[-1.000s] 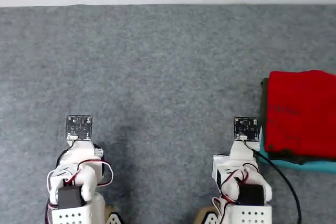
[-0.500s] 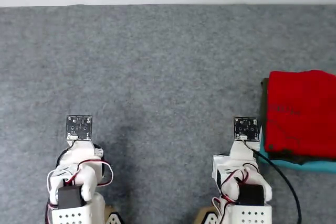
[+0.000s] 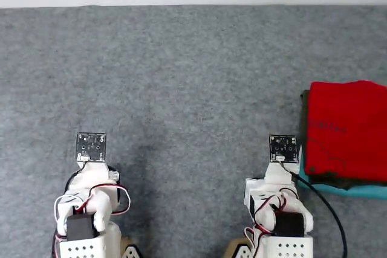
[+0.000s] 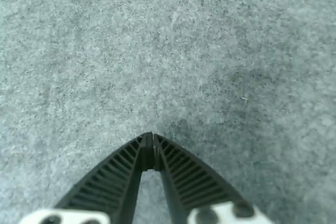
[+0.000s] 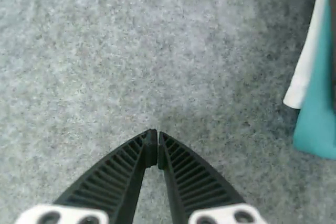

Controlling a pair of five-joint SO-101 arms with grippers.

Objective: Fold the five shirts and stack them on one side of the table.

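Just beside the right hand (image 5: 157, 150), on its outer side and well away from the left hand (image 4: 152, 153), the stack (image 3: 344, 137) of folded shirts sits at the edge of the grey worktop (image 3: 181, 77). On top is a red shirt (image 3: 351, 119), lying flat with squared-off edges. A dark shirt (image 3: 305, 119) peeks out beneath it along the side nearest the right hand, and a teal shirt (image 3: 363, 191) shows at the bottom. In the right wrist view, a white layer (image 5: 307, 61) lies against the teal one. That makes four colours I can count; a fifth shirt may be hidden inside the pile, but I cannot tell.

Judging by this, the task looks finished or very nearly so, since every shirt I can pick out is folded and lies in that one pile on one side. At most, what remains is to confirm the fifth shirt and perhaps straighten the lower layers, which stick out a little past the red one.

Both hands are pinched fully closed, tips meeting, with nothing between them. Each hangs over bare grey felt, and both arms sit folded close to their bases.

As for writing, faint markings (image 3: 323, 126) cross the red shirt on the part nearest the right hand, but they are too small to read. I can make out no other label or print.
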